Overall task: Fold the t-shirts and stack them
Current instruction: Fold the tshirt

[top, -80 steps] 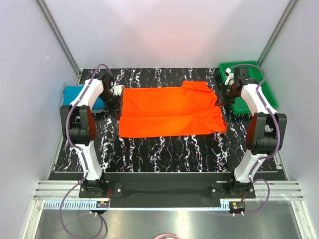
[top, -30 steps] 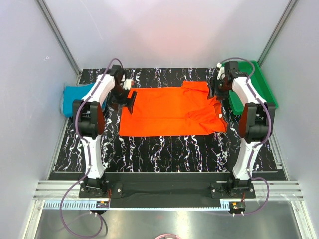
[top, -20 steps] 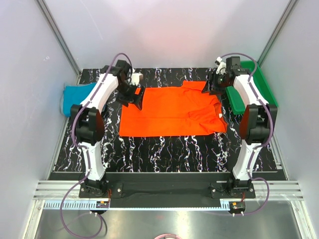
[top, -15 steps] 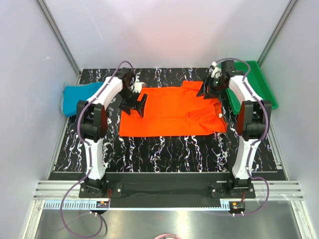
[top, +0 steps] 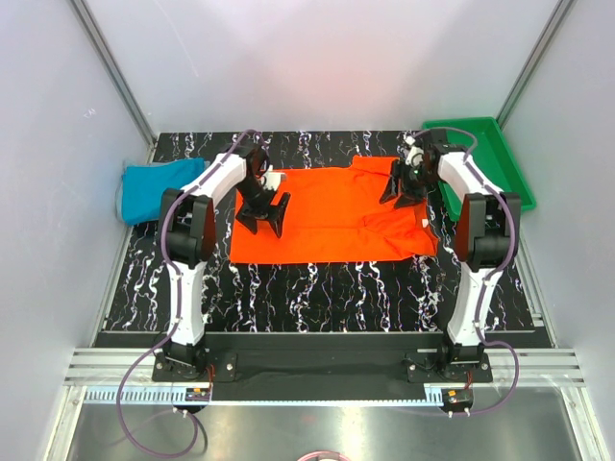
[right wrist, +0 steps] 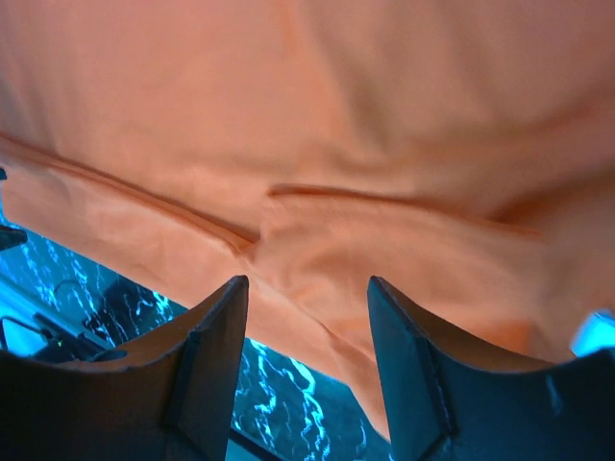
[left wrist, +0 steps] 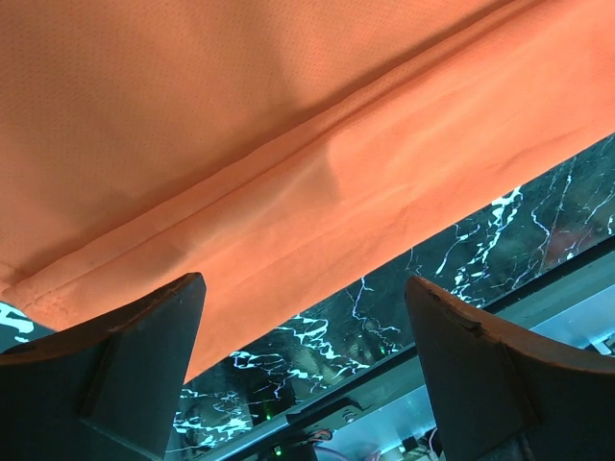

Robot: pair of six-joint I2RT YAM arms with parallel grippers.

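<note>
Top external view, stock at this moment.

1. Orange-red t-shirt (top: 332, 216): spread nearly flat on the far half of the black marbled tabletop (top: 317, 288), between the two arms. The left end is smooth with a straight edge. The right end is wrinkled, with a sleeve jutting toward the far side. Judged partly folded, and laid out so that both arms can reach an end.

2. Teal-blue t-shirt (top: 159, 182): folded into a neat rectangle at the left edge of the tabletop, well apart from the orange one. Judged to be already folded and set aside for the stack.

3. Green tray (top: 485, 154): far right corner, just beside the right arm (top: 471, 178). It plays no part in the present step.

4. Left fingers (left wrist: 106, 375): spread wide with nothing between them, poised over the shirt's left end. The left wrist view shows a stitched hem running across the gap, with bare tabletop beyond it. Judged to be lined up to pinch that edge.

5. Right fingers (right wrist: 207, 365): partly open and holding nothing, above the rumpled right end. The right wrist view shows a seam and a small fold of cloth below the gap. Judged to be placed for a matching grip, so both ends can lift together for the next fold.

Risk noted: the wrinkled right end may give a double layer when pinched.
</note>
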